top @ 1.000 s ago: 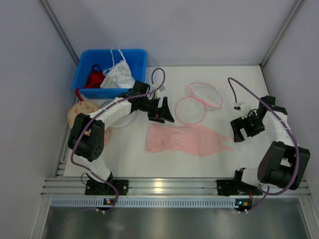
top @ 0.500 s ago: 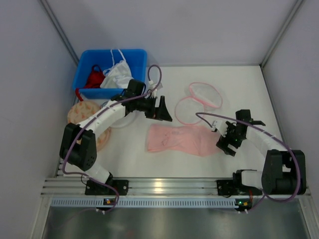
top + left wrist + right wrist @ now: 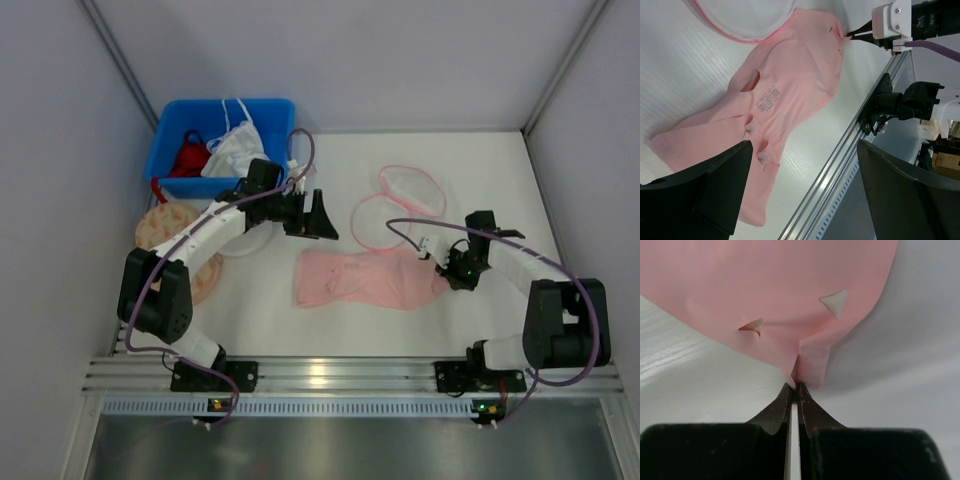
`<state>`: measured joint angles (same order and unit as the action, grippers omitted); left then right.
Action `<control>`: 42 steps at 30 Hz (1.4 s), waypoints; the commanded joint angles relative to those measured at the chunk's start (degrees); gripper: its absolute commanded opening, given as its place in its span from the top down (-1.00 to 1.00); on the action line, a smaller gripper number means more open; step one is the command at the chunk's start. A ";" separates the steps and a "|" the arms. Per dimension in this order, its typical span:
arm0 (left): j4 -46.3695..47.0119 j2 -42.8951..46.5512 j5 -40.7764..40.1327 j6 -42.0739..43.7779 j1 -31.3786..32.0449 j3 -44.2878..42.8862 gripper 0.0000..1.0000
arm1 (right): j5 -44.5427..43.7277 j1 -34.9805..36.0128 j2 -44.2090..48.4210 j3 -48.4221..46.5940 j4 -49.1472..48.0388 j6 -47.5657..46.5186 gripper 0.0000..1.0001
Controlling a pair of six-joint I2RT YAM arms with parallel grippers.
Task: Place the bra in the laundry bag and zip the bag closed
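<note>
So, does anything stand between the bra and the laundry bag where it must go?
Nothing visible does. The laundry bag lies right at the far edge of the bra. The right gripper is shut on the bra's end; the open left gripper hovers left of the bag, not between them.

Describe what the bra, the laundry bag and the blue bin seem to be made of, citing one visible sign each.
The bra: soft matte pink fabric; it lies limp and creased. The laundry bag: sheer white mesh with pink rims; the table shows through. The blue bin: apparently rigid plastic, smooth, straight-walled.
</note>
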<state>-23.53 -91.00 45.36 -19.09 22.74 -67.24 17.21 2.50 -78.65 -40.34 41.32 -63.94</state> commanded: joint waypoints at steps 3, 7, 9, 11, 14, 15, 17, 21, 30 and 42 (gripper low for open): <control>1.91 2.67 0.60 0.46 -2.00 0.97 -0.82 | 4.14 1.01 3.14 -6.23 6.83 -0.22 1.00; 1.91 4.07 0.52 1.42 -2.88 2.11 -0.82 | 9.76 2.50 7.54 -12.30 14.03 2.41 1.00; 1.91 4.78 -0.01 2.12 -3.14 3.08 -0.84 | 11.70 4.69 7.90 -15.28 14.49 5.82 1.00; 1.91 5.22 -0.54 2.22 -3.67 3.69 -0.89 | 13.36 9.42 7.03 -17.66 14.23 8.64 1.00; 1.99 6.53 -2.03 1.78 -4.63 5.71 -0.93 | 15.21 16.20 3.95 -20.21 11.87 14.71 1.00; 1.91 7.41 -2.21 1.34 -4.90 6.76 -0.94 | 15.31 17.87 3.16 -20.74 10.81 17.16 1.00; 1.91 8.03 -2.56 0.81 -6.30 7.91 -0.94 | 14.87 22.71 0.53 -21.97 7.83 19.02 1.00; -0.20 9.09 -2.30 -0.33 -9.64 11.42 -0.93 | 14.60 30.27 -5.88 -25.40 5.80 22.71 1.00; -7.67 8.56 -10.56 3.45 -13.69 14.59 -0.75 | 17.50 35.73 -21.18 -35.24 5.35 26.23 0.99; -7.76 5.49 -9.15 3.53 -15.27 16.88 -0.39 | 15.83 34.33 -13.38 -33.06 0.53 37.21 -0.37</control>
<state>-31.14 -84.79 36.05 -16.51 7.99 -50.98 32.25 37.32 -99.81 -73.67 45.71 -31.68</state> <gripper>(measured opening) 0.705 0.657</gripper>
